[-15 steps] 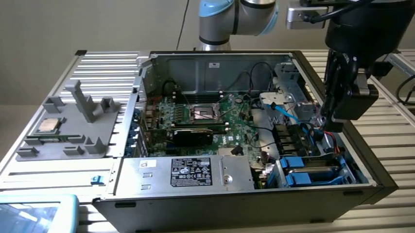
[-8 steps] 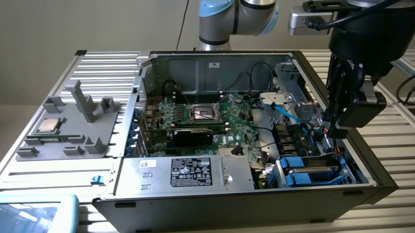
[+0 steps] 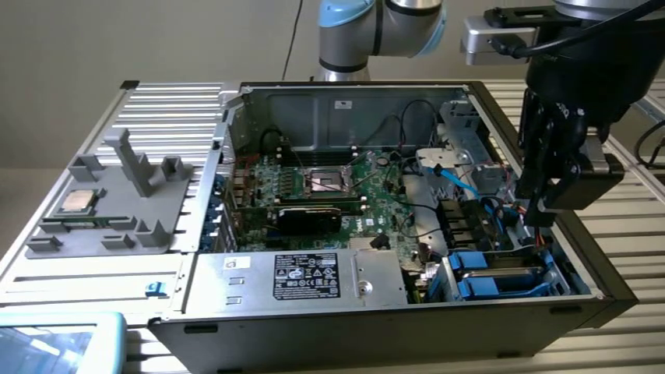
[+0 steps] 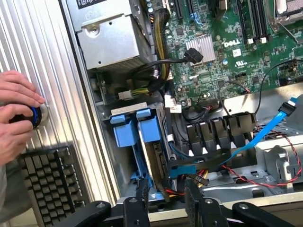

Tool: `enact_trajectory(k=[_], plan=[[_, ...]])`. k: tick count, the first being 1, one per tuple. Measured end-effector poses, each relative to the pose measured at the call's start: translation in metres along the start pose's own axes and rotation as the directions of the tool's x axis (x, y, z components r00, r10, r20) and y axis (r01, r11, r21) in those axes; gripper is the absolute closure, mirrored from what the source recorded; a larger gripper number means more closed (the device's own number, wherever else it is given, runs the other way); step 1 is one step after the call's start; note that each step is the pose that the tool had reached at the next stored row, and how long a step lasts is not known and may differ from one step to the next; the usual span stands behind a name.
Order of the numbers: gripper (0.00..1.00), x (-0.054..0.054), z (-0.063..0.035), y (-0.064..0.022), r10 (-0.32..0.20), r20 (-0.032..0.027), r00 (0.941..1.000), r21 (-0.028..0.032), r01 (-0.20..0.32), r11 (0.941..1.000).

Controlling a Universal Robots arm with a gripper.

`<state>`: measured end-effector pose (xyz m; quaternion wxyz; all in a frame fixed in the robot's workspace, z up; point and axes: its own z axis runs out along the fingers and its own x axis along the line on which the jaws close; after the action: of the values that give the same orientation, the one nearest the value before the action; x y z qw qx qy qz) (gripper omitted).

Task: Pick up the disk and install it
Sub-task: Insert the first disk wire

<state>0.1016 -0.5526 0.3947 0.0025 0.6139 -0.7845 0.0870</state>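
An open computer case [image 3: 311, 93] is shown with its side panel off. The disk [image 3: 499, 274] is seated on edge, blue rails uppermost, in the drive bay at the case's near corner on the exterior view's right. The gripper [image 4: 166, 191] is poised just above that bay, fingers spread, nothing clasped. Installation is judged essentially done, though full seating cannot be confirmed.

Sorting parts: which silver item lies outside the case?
The small square chip, on the grey tray; the black-labelled silver box sits inside the case.
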Motion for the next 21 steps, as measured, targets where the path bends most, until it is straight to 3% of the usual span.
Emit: enact_trajectory(k=[2,11,17,21], plan=[[0.56,0.001,0.0010,-0.0003,-0.011,0.0000,0.9999,-0.0037,0.011,0.9999],[0.56,0.014,0.0088,-0.0033,-0.035,-0.0037,0.9994,-0.0337,0.035,0.9988],[0.56,0.017,0.0143,-0.0052,-0.046,0.0020,0.9989,-0.0564,0.046,0.9973],[0.56,0.016,0.0175,-0.0078,-0.071,0.0085,0.9975,-0.0592,0.071,0.9957]])
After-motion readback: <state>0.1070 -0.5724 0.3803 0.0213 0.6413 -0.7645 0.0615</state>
